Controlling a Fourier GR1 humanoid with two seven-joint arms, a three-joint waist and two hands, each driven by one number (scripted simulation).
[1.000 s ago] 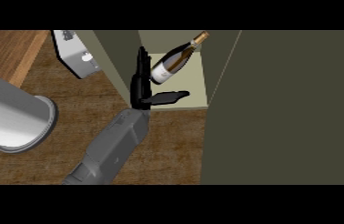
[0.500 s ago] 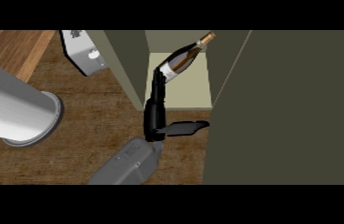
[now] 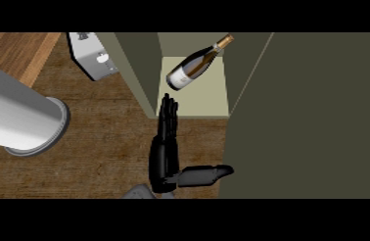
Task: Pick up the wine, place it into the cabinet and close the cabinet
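Note:
The wine bottle [image 3: 192,68] has dark glass, a white label and a gold top. It lies tilted inside the open cabinet, on its pale shelf [image 3: 208,100], with the neck pointing up and to the right. My left hand [image 3: 165,156] is below it over the wooden counter, open, with straight fingers pointing at the shelf's front edge and the thumb sticking out to the right. Its fingertips [image 3: 168,99] stop just short of the bottle's base and touch nothing. The right hand does not show.
A broad dark olive cabinet panel [image 3: 311,112] fills the right side, and the cabinet's left wall [image 3: 137,68] stands beside the shelf. A large silver cylinder [image 3: 29,122] sits at the left, with a grey appliance [image 3: 90,56] behind it on the counter [image 3: 101,152].
My left hand has let go of the bottle and drawn back toward the lower edge, its fingers now straight. The bottle stays lying in the cabinet.

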